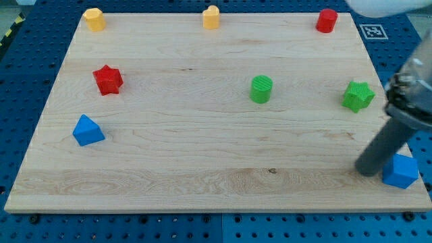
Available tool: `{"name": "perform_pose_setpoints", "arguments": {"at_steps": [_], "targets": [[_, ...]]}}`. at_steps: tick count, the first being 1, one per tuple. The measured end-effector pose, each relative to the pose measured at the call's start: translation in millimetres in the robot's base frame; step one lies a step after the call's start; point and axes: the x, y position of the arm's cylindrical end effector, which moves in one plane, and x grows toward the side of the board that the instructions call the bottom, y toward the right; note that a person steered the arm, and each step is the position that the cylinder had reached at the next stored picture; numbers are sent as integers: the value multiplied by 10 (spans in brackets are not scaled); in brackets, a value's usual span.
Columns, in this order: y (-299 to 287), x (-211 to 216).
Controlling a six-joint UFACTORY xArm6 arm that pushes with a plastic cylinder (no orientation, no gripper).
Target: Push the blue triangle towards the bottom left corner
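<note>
Blue triangle (88,130) sits near the left edge of the wooden board (202,175), below the red star (108,79) and some way above the bottom left corner. My tip (368,170) rests at the far right of the board, near the bottom right corner, just beside a second blue block (401,171) whose shape cannot be made out with certainty. The blue triangle therefore lies far to the left of my tip and slightly higher in the view, with almost the whole width of the board between them. The corner target lies below and to the left of the triangle, so in my judgement the tip needs to reach the triangle's upper right side before pushing. The triangle's long axis cannot be told. The arm carries a plain rod, so no opening or closing state applies

Block count:
- blue: two, the triangle and the block at the right
- red: two, the star and a cylinder (327,20) at the top right
- green: two, a cylinder (261,88) and a star (358,96)
- yellow: two, one (94,19) at the top left, one (211,17) at the top centre
</note>
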Motion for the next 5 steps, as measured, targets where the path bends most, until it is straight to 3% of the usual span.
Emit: {"name": "perform_pose_setpoints", "arguments": {"at_steps": [2,3,5], "targets": [[-1396,-468],[-1593,-757],[-1698,-761]]}}
